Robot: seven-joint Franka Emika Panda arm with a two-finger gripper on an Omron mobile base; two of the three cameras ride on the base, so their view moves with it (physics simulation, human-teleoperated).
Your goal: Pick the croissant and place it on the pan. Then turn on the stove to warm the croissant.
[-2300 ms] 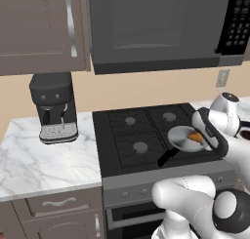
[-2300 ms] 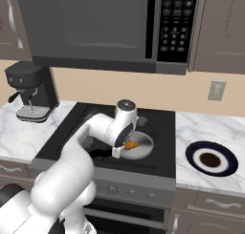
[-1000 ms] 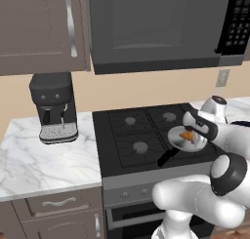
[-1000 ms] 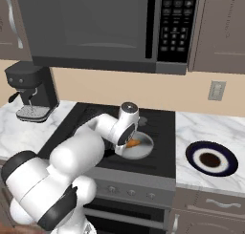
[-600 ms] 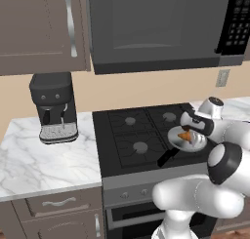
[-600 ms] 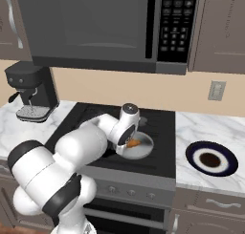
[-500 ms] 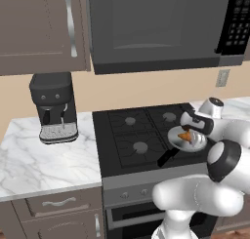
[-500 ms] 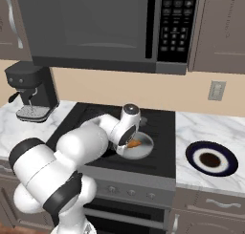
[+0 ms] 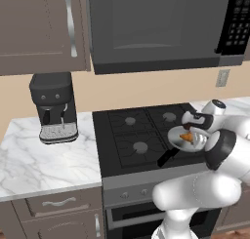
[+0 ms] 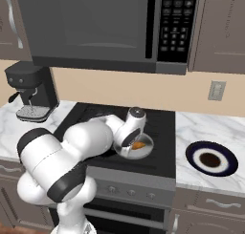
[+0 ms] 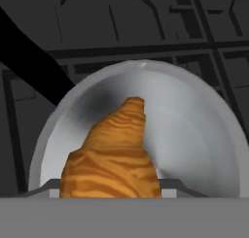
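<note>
Small golden-orange crescent croissant [image 11: 114, 157] with ridged, striped flaky-looking crust sits directly ahead of the jaws in the hand view, broad rounded end nearest the fingers, tapered tip pointing away toward the far wall of the pan; long axis runs straight out from the jaws. Round shiny silver-grey metal frying pan [image 11: 204, 135] lies under and around it, smooth dished bowl with a soft dark reflection just beyond the croissant tip; its straight matte black handle [image 11: 29, 62] runs off to the upper left of the jaws. Pan rests on the black four-burner gas stove [image 9: 132, 135], dark angular grates showing past the pan rim. In the left base view the two-finger gripper [image 9: 193, 138] hangs over the pan with the croissant [image 9: 186, 137] at its tips. Jaws are partly open; the fingers appear to be closed on the croissant's broad end, but the tips are hidden at the frame bottom, so contact isn't certain. The croissant looks low inside the pan bowl, possibly touching it.
</note>
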